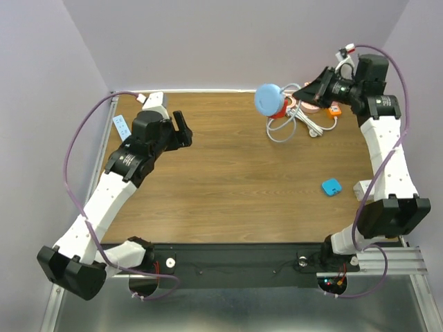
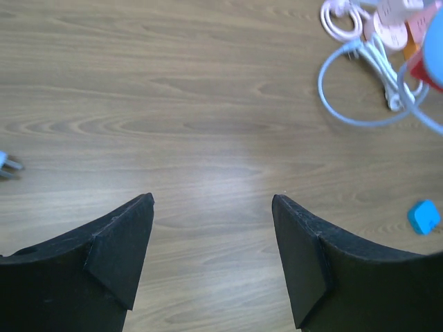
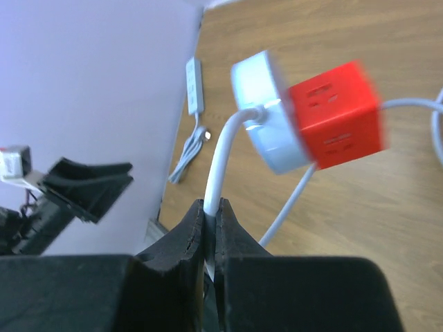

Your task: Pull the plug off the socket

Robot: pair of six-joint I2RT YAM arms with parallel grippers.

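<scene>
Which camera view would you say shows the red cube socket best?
The right wrist view: the red cube socket shows two faces, the pale blue plug seated on it. In the top external view that plug hides most of it; the left wrist view catches only an edge sliver.

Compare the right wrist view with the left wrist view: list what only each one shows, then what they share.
Only the right wrist view: the right gripper shut on the white cable, and a white power strip lying by the wall. Only the left wrist view: a small blue block and a pink coiled cord. Both: the red socket cube with the pale blue plug in it, both cut off at the left view's right edge, and the wooden table.
</scene>
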